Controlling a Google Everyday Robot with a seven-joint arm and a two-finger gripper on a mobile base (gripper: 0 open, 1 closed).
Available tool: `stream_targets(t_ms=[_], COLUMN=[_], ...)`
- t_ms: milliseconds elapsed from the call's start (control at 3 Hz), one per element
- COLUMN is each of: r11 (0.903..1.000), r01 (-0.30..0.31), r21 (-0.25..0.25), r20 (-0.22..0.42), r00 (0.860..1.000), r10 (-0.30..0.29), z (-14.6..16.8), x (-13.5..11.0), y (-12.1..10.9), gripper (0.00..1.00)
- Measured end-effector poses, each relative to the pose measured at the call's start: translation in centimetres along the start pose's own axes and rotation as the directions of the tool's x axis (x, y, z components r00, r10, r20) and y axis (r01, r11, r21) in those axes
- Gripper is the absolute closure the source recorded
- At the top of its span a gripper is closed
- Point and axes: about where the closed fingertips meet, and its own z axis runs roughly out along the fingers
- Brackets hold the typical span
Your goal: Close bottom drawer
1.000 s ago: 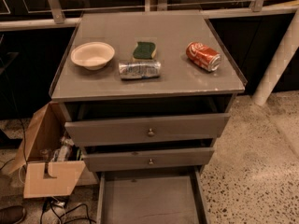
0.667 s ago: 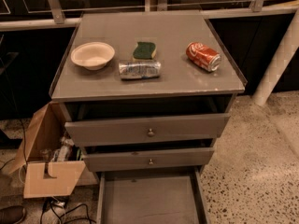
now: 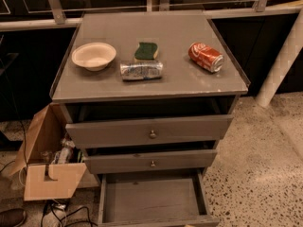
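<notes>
A grey cabinet (image 3: pixel 180 82) of three drawers stands on a speckled floor (image 3: pixel 255 174), with the bottom drawer (image 3: pixel 151 200) pulled far out at the lower edge of the frame, its flat grey inside bare to view. The top drawer (image 3: pixel 113 132) and middle drawer (image 3: pixel 113 163) sit only slightly ajar, and each shows one small round metal knob. Four items rest on the cabinet top: one pale bowl (image 3: pixel 93 56) at left, one green sponge (image 3: pixel 146 51), and two cans on their sides, a silver can (image 3: pixel 141 70) just in front of the sponge and a red Coca-Cola can (image 3: pixel 206 57) at right. One open cardboard box (image 3: pixel 40 136) beside the cabinet's left side holds bottles and clutter too jumbled to name. The robot's gripper is out of frame, so the state of its fingers cannot be told
</notes>
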Motion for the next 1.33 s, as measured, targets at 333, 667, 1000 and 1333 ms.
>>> stream_targets(t_ms=[333,667,1000,1333], r11=[1.0,0.9996,0.9996,0.9996], r01=[0.0,-0.012,-0.005,-0.005], r21=[-0.002,-0.024,-0.027,-0.026], r20=[0.0,0.015,0.067,0.067], r00=[1.0,1.0,0.998,0.998], r10=[0.0,0.013,0.007,0.007], z=[0.1,1.1,3.5,3.5], x=[0.0,-0.4,-1.8,-1.8], y=[0.1,0.9,1.8,1.8], gripper=[1.0,1.0,1.0,1.0])
